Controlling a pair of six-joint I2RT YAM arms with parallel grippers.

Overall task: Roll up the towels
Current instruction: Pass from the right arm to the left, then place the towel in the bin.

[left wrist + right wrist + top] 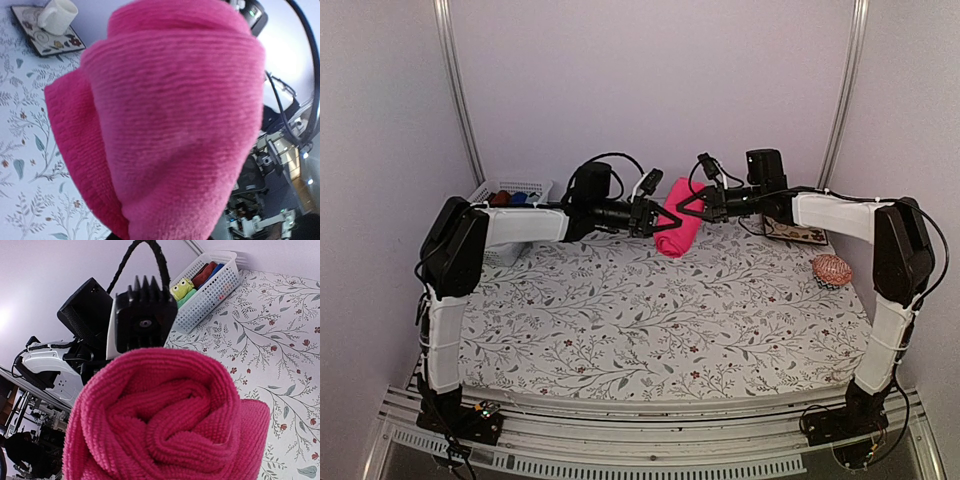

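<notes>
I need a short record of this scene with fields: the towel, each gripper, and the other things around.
pink towel: rolled, between both grippers, over the back of the table
left gripper: against the towel's left side; grip unclear
right gripper: shut on the towel
basket: back left, holds cloth rolls
woven pad: near the right edge
cup: on a patterned tile, back right

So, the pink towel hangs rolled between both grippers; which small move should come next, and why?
Probably the right gripper should open and back off, once the left grip is sure. The pink towel is already a roll, off the table, with the left gripper at its other side, and the white basket holding other rolls stands back left, nearer that arm.
</notes>
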